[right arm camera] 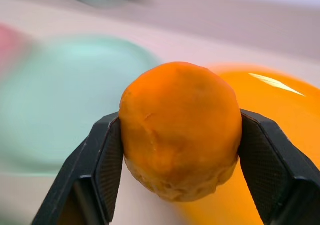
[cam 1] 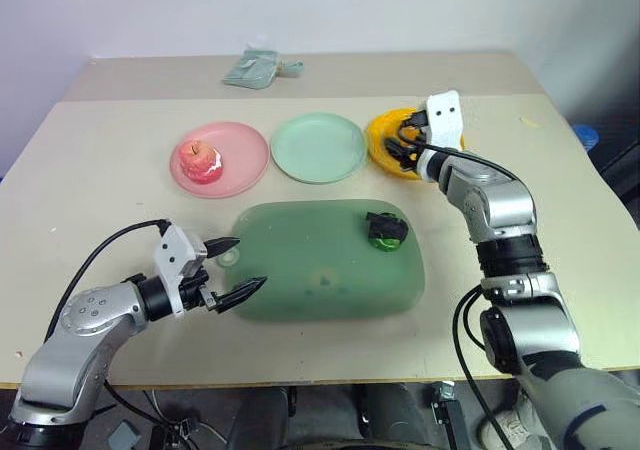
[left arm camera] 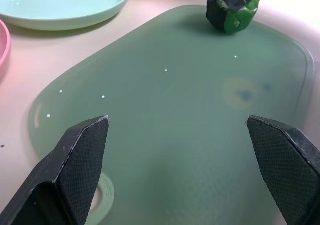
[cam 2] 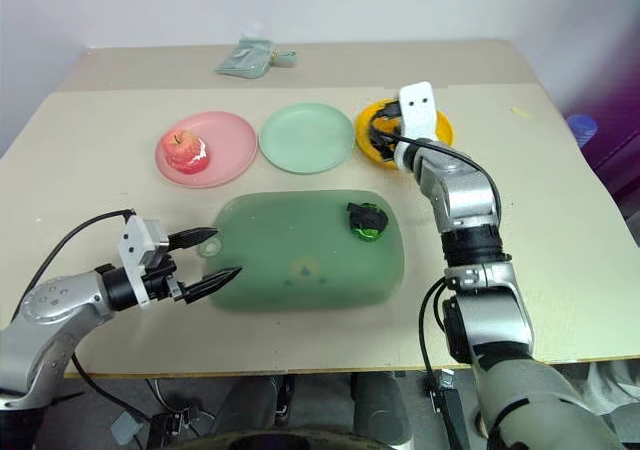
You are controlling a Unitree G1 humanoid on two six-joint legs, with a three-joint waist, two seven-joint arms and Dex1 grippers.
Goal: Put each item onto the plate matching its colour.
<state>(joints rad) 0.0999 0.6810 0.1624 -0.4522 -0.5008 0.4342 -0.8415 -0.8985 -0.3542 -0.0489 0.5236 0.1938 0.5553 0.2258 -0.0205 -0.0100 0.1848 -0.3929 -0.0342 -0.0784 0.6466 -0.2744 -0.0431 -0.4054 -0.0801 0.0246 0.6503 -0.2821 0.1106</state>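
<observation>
- beige rectangular desk (cam 1: 110,160) carries everything.
- big dark green rounded plastic tray (cam 1: 310,270): small dark green-and-black lumpy item (cam 1: 386,230) sits at its far right corner.
- round pink plastic plate (cam 1: 240,155) holds the red-pink apple (cam 1: 199,160); pale mint green round plate (cam 1: 318,147) beside it.
- right hand (right arm camera: 180,150) clamps the lumpy orange fruit (right arm camera: 180,135) over the yellow-orange round plate (cam 1: 380,135).
- left hand (cam 1: 238,266) wide open, holding nothing, at the tray's near left edge.

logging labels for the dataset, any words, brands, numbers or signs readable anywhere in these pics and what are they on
None can be read on any of these:
The pink plate, mint plate and yellow-orange plate: plain, no print.
The dark green tray: faint raised marks around its handle hole in the left wrist view, too small and blurred to read.
The crumpled pale green packet at the table's far edge: too small to tell.
</observation>
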